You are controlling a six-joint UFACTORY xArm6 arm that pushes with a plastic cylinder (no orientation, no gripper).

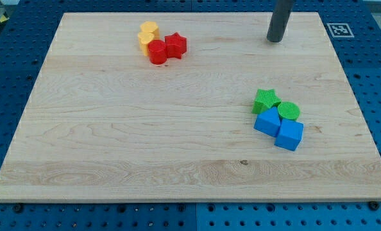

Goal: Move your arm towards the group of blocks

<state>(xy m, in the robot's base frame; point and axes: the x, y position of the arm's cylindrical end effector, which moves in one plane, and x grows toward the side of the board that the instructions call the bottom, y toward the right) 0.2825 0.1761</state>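
— Where's my tip (276, 40) now?
— Near the view's top right of the counter (113, 128), touching no block. No claw shows, only a rod.
— And the groups?
— Green star (265, 101), green cylinder (289, 111) and two blue blocks (278, 128) huddle below it; yellow blocks (147, 33), red cylinder (157, 52) and red star (176, 45) sit top left.
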